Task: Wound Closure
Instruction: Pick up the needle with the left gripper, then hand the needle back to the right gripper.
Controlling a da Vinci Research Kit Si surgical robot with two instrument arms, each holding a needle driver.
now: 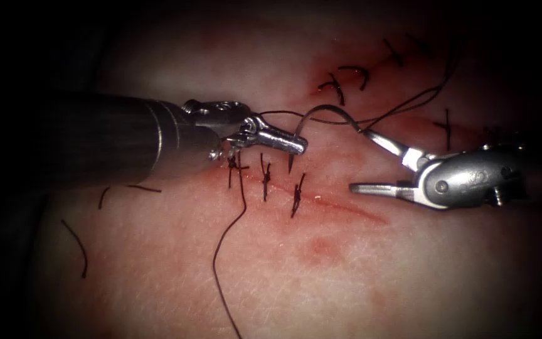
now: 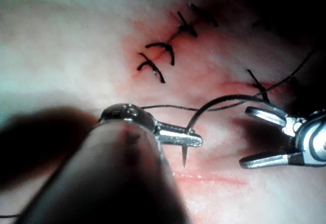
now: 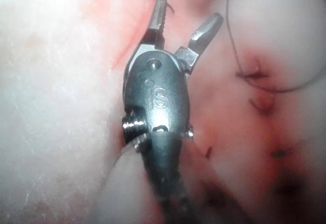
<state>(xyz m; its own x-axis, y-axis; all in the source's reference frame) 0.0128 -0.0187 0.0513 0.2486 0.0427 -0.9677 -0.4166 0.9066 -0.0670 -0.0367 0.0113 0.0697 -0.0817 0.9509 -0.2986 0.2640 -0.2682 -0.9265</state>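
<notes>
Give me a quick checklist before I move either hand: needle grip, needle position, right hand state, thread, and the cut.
1. Needle grip: ok. The left hand is shut on the needle near its pointed end.
2. Needle free of the tissue: ok. The tip points down above the cut, not in the tissue.
3. Right hand: ok. It is open, holding nothing; its upper finger lies by the needle's tail end.
4. Thread: cannot tell if it is clear of the right hand; it runs from the needle's tail close past the upper finger.
5. Cut: not ok. Three stitches cross its left part; the right part is unstitched.
</notes>
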